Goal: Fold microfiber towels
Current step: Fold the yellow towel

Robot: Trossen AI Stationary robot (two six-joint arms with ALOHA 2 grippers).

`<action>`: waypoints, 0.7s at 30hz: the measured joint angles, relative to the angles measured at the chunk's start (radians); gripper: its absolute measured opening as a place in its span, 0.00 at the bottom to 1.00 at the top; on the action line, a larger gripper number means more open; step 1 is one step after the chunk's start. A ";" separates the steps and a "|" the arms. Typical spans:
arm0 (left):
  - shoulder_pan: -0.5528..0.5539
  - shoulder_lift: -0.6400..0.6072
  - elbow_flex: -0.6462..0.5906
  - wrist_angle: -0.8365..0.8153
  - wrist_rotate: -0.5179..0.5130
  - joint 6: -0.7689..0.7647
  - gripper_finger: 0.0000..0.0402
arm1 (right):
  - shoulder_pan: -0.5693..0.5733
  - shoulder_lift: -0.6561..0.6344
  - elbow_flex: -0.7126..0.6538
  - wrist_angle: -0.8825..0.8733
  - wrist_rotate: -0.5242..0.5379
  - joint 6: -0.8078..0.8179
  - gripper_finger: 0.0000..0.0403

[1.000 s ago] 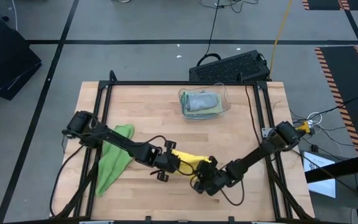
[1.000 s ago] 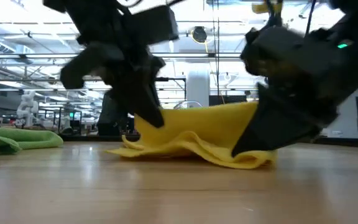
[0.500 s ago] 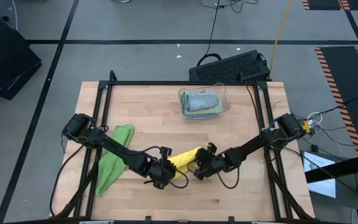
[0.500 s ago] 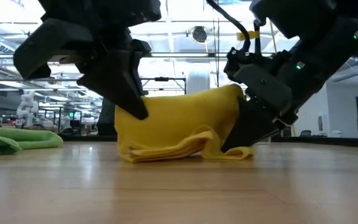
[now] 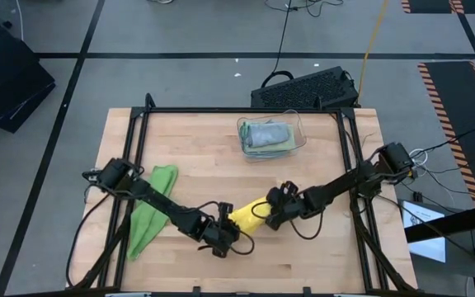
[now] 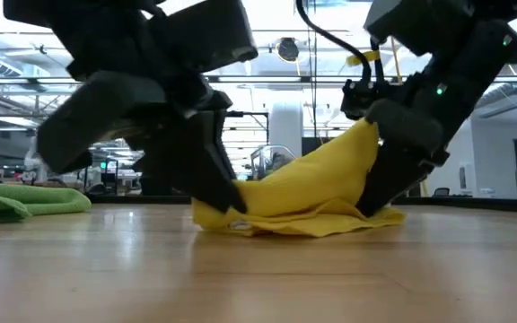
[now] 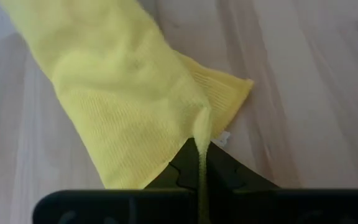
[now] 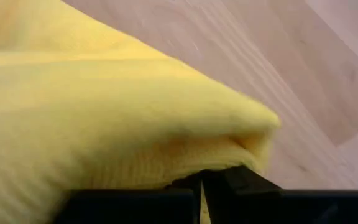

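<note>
We cannot make out the yellow towel's (image 5: 249,215) folds beneath both arms. Our left gripper (image 5: 223,239) pinches its near corner; our right gripper (image 5: 275,216) clamps its raised far edge between them.

One camera is looking straight down over the table (image 5: 221,140); another is peering level across it; both wrist cameras are sitting close, all sharing the yellow towel (image 5: 250,216).

Yellow towel (image 7: 129,106) draped across the pale wooden table (image 7: 309,93), one thin edge pinched between the closed jaws of the left gripper (image 7: 199,163). Small white tag (image 7: 221,140) beside that pinched fold.
</note>
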 joint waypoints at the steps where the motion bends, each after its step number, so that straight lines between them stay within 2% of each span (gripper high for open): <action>1: 0.006 0.000 0.000 0.010 0.001 -0.009 0.02 | 0.000 -0.011 0.000 -0.002 -0.009 0.002 0.00; 8: 0.038 0.000 0.000 0.108 0.084 -0.084 0.03 | 0.000 -0.138 0.000 -0.226 -0.035 0.070 0.00; 13: 0.048 -0.009 0.000 0.166 0.083 -0.140 0.12 | 0.001 -0.221 0.001 -0.355 -0.056 0.096 0.00; 17: 0.071 -0.013 0.000 0.179 0.089 -0.198 0.17 | 0.024 -0.246 -0.030 -0.261 -0.122 0.145 0.00; 21: 0.087 -0.029 0.000 0.187 0.089 -0.214 0.13 | 0.090 -0.241 -0.116 0.020 -0.120 0.327 0.00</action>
